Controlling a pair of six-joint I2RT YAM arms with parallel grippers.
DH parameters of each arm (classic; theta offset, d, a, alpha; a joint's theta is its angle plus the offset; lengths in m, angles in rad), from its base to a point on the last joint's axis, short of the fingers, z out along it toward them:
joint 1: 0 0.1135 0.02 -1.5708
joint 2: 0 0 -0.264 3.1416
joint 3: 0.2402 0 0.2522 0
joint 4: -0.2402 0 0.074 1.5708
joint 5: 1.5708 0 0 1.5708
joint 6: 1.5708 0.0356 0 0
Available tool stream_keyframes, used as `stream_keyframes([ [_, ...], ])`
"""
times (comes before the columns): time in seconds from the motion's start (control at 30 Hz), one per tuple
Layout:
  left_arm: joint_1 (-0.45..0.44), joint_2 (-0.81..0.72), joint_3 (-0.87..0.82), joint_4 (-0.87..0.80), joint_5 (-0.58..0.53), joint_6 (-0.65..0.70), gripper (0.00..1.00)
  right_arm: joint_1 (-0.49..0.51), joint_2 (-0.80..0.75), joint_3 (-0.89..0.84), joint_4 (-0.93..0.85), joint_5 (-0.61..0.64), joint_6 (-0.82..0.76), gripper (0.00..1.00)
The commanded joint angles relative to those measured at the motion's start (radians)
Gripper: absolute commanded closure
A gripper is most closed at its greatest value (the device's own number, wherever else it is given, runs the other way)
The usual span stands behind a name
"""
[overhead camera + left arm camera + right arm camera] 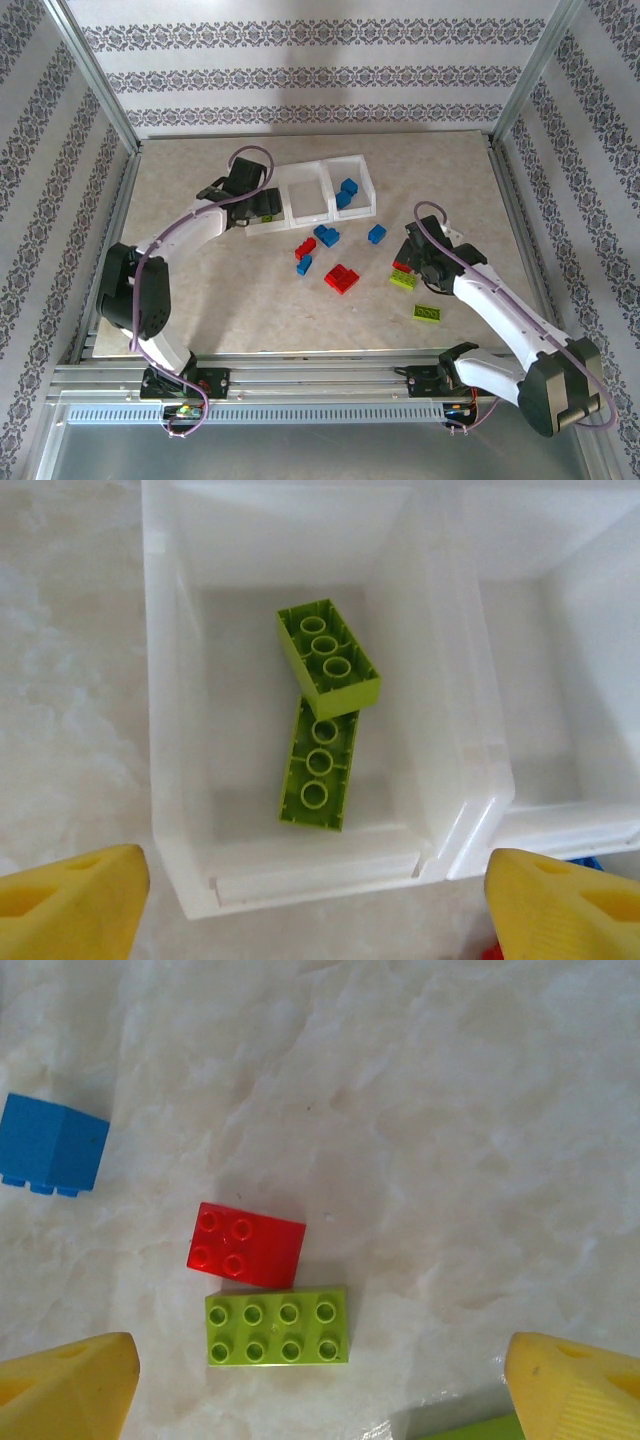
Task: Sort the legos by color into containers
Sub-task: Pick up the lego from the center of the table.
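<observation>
The containers point(305, 205) stand in a row at the back centre. My left gripper point(256, 207) hovers open over the left bin point(180, 810), nothing between its yellow fingers point(70, 900). Two lime legos lie upside down in that bin, one point(328, 658) leaning on the other point(320, 765). The right bin point(366, 190) holds blue legos point(347, 191). My right gripper point(409, 262) is open above a red brick point(247, 1245) touching a lime brick point(277, 1326). A blue brick point(52, 1146) lies to their left, apart from them.
Loose on the table lie blue bricks point(327, 235) point(377, 233) point(303, 265), red bricks point(305, 247) point(342, 278) and two lime bricks point(430, 314). The middle bin point(305, 178) has nothing in it. Metal frame posts and patterned walls surround the table.
</observation>
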Motion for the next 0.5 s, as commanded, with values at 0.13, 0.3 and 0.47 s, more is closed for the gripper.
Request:
stream_keyframes([
  [0.13,-0.001,-0.104,-0.086,0.037,0.006,-0.056,0.0,0.09,0.078,0.011,0.022,-0.038,0.06,0.11],
  [0.3,-0.002,-0.154,-0.126,0.037,-0.022,-0.064,0.0,0.187,0.147,0.034,0.053,-0.061,0.109,0.15],
  [0.47,0.0,-0.185,-0.153,0.037,-0.043,-0.065,0.0,0.297,0.245,0.085,0.08,-0.077,0.149,0.15],
])
